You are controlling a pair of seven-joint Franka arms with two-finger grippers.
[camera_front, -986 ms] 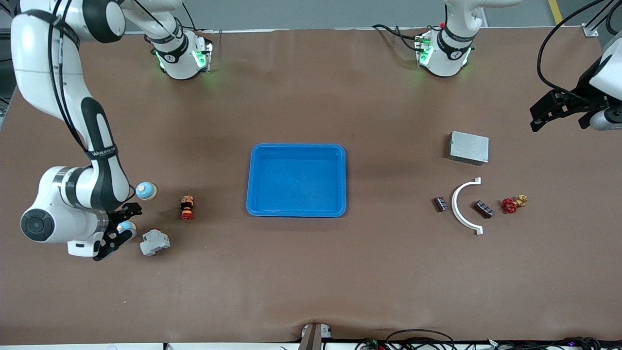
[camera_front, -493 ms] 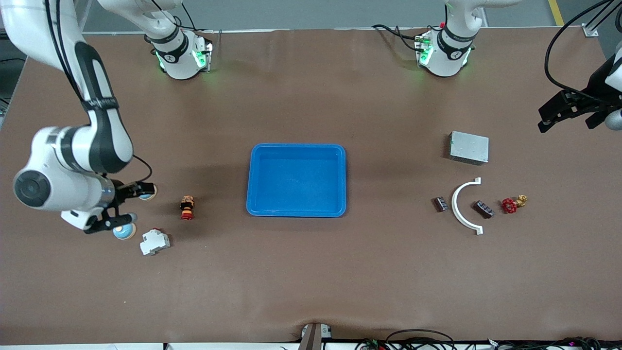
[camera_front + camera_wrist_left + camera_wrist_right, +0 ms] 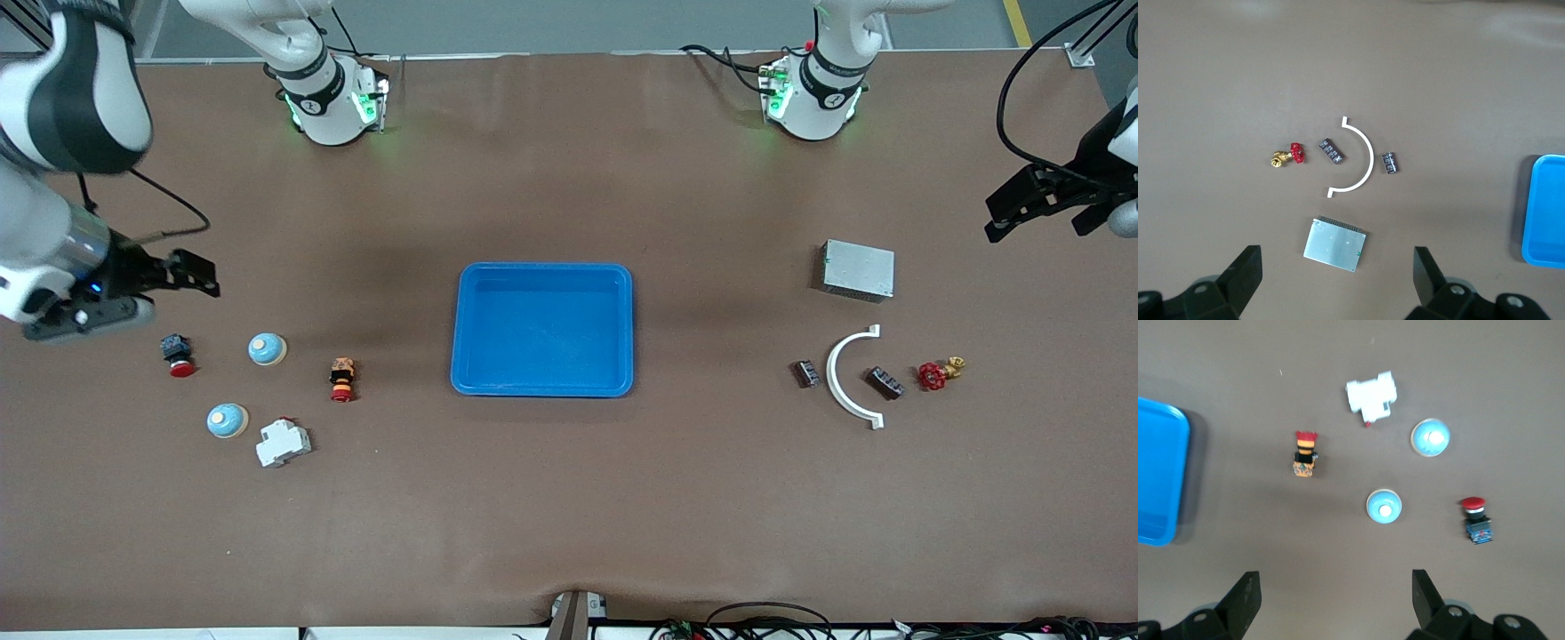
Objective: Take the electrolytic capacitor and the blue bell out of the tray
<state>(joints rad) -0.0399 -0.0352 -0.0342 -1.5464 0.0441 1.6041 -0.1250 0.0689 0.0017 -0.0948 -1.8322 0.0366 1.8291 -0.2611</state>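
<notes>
- Since half a second ago the right gripper [image 3: 142, 298] has pulled up and away from the bells. It now hangs over bare table at the right arm's end, in the upper half of the front frame. Fingers are spread wide, nothing between them.
- The lower bell [image 3: 228, 420] sits on the table, released: a smooth blue dome with a pale button on top. The upper bell [image 3: 267, 348] is the same shape and sits higher in the frame, apart from it.
- A red-capped push button [image 3: 178, 356] now shows, beside the upper bell toward the right arm's end.
- A boxy white breaker [image 3: 284, 443] lies just beside the lower bell. An orange-and-black switch [image 3: 341, 380] stands between the bells and the tray.
- The blue tray [image 3: 542, 267] is glossy plastic with rounded corners, mid-frame.
- The left gripper [image 3: 1045, 209] is unmoved, waiting at the frame edge at the left arm's end. Its fingers are wide apart and it holds nothing.
- The two capacitors are small dark ribbed blocks. One capacitor [image 3: 806, 372] lies outside the white arc [image 3: 836, 373], the second capacitor [image 3: 885, 382] inside its curve.
- A red-handled brass valve [image 3: 938, 373] lies beside the second capacitor. A flat grey metal box [image 3: 858, 269] sits above the arc.
</notes>
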